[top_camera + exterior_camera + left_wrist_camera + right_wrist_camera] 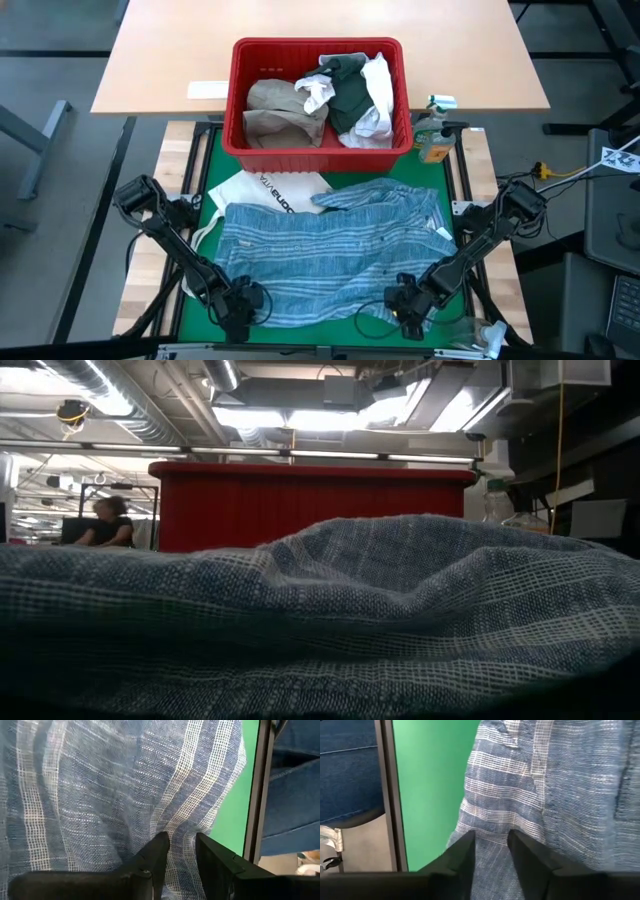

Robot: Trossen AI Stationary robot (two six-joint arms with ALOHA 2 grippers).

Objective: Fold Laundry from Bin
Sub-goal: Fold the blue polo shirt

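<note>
Blue-striped shirt (400,610) fills lower half of low view, spread flat on green mat (205,190) just before red bin (318,140), ready for folding. Left gripper (180,852) and right gripper (491,845) each reach for shirt's near hem, far from bin, apparently for lifting. Remaining laundry (285,110) waits inside bin.

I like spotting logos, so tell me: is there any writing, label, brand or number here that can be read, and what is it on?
White tote bag: black lettering, upside down and partly under the blue-striped cloth; too small to read.
White card on the wooden table: no text legible.
Spray bottle beside the red basket: label too small to read.
Nothing else carries writing.
</note>
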